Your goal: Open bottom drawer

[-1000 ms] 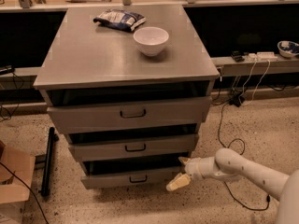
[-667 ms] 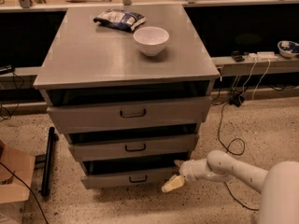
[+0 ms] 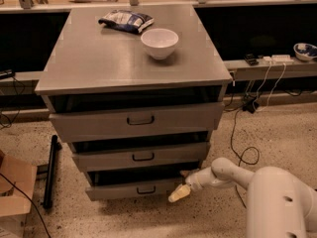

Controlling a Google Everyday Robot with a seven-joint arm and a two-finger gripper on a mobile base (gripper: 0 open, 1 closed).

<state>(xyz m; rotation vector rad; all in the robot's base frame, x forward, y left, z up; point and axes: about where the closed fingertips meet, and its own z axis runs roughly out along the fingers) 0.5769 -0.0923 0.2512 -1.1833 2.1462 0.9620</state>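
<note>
A: Change since a second ago?
B: The gripper (image 3: 177, 185) is shifted slightly left, at the right front corner of the bottom drawer (image 3: 133, 190).
A: Fingers (image 3: 178, 194)?
B: They are held spread apart; nothing is gripped.
A: The drawer?
B: It is found lowest in the cabinet (image 3: 99, 63), slightly pulled out, as before.

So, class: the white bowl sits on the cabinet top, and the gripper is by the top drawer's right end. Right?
No. The camera view shows the gripper by the bottom drawer instead, at its right end. The white bowl does sit on the cabinet top.
</note>
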